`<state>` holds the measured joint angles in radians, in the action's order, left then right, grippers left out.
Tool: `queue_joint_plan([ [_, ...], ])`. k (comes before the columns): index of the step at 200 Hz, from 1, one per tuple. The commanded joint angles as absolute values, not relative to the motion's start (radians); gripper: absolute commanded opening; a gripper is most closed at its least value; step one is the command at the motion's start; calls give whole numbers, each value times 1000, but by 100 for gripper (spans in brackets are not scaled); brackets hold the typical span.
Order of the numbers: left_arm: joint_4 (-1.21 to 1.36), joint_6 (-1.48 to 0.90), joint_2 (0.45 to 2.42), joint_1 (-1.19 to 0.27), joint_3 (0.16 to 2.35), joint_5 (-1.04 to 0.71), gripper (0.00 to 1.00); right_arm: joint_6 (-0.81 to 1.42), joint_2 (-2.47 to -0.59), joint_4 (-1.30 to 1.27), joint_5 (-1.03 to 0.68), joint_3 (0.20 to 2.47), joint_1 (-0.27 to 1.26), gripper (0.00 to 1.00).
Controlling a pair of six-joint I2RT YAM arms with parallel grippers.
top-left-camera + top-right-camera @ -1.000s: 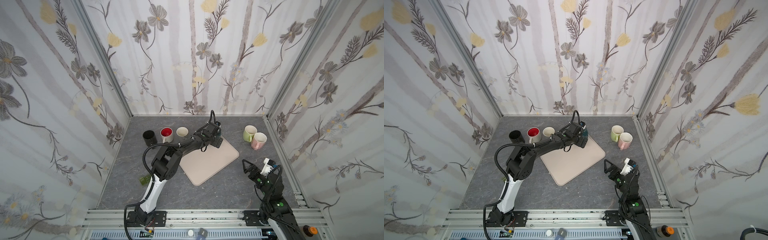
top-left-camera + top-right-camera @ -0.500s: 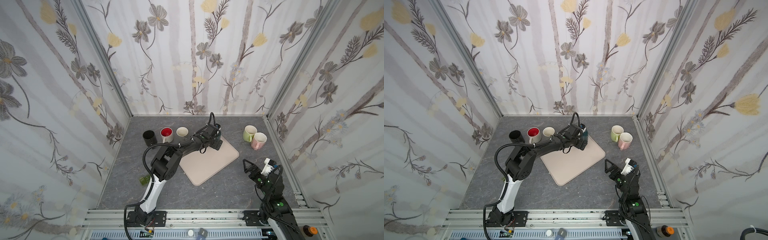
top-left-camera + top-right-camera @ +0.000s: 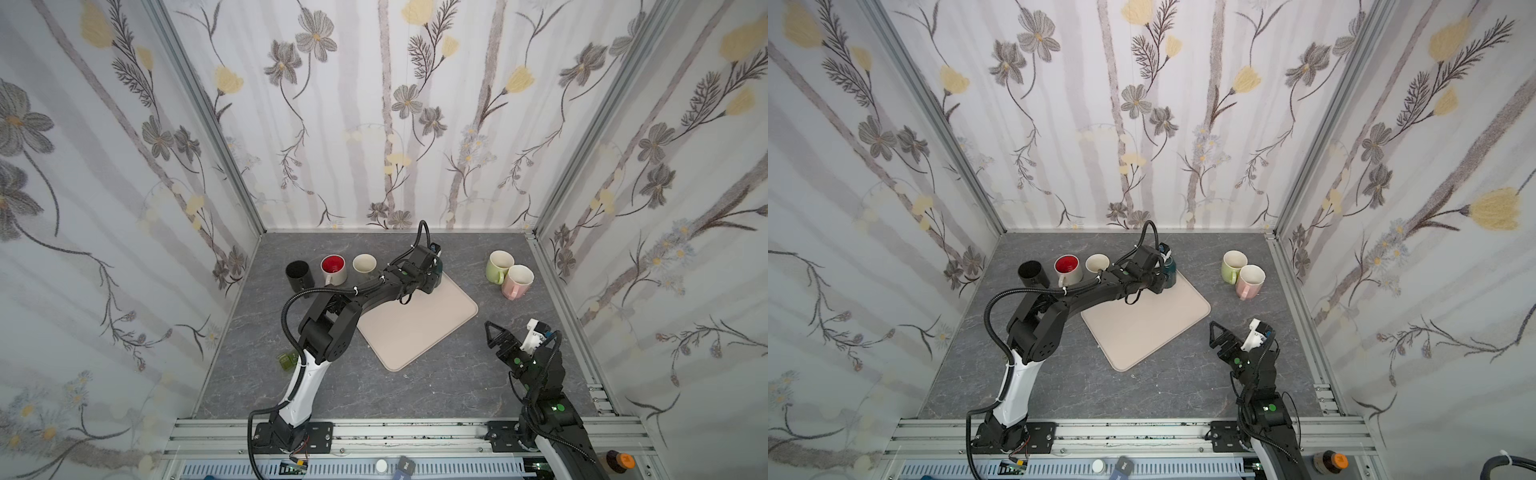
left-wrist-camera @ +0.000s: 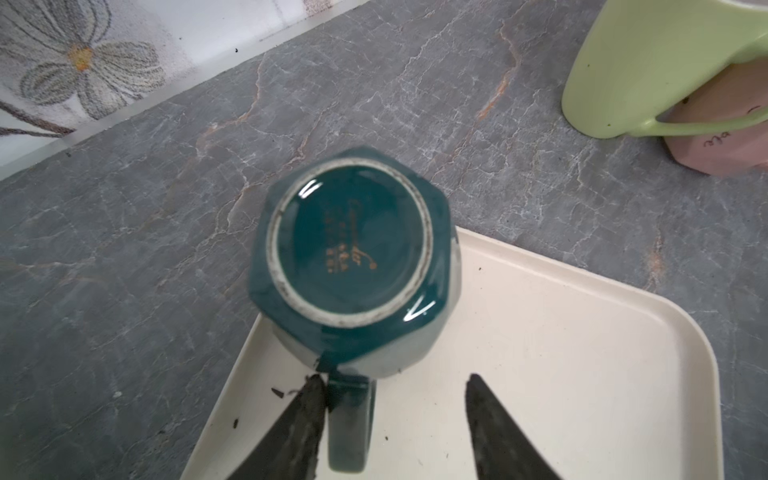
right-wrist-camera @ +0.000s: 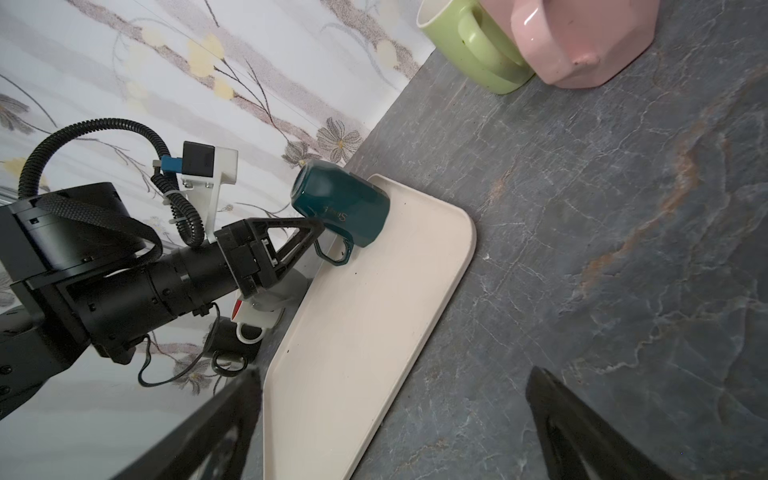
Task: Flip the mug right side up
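Note:
A dark teal mug [image 4: 349, 249] stands upside down on the far corner of the cream tray [image 4: 540, 374], its base facing up and its handle [image 4: 349, 419] pointing at my left gripper [image 4: 392, 378]. The handle lies between the jaws. One finger [image 4: 307, 411] touches it; the other finger [image 4: 486, 415] is still a gap away, so the gripper is open. In a top view the arm hides most of the mug [image 3: 1169, 272]. The right wrist view shows the mug [image 5: 340, 210] from the side. My right gripper [image 3: 492, 332] hangs open over the table at the right, holding nothing.
A green mug [image 3: 498, 266] and a pink mug [image 3: 517, 281] stand upright at the back right. A black mug [image 3: 298, 275], a red-lined mug [image 3: 333, 269] and a cream mug [image 3: 364, 264] stand in a row at the back left. A small green object [image 3: 286, 359] lies by the left arm.
The left gripper's jaws have narrowed around the mug's handle. The left arm has barely shifted. The right arm has not moved.

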<state>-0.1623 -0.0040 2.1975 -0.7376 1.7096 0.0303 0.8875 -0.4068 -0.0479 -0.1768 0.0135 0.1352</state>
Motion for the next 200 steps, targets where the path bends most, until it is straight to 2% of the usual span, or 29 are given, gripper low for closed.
queue_joint_plan([
  [1,-213,5,2218,-736,1739,41,48,879,-411,-74,-178,9,132,100],
  [36,-244,0,2244,-734,1763,45,34,877,-412,-81,-180,3,128,100],
  [136,-306,-11,2302,-736,1841,64,20,871,-408,-84,-193,-6,118,100],
  [158,-318,-11,2311,-739,1858,69,11,871,-409,-83,-192,-10,117,100],
  [177,-342,-14,2325,-739,1883,91,10,870,-408,-84,-193,-12,114,100],
  [200,-360,-8,2332,-742,1902,104,4,870,-405,-84,-195,-16,112,100],
])
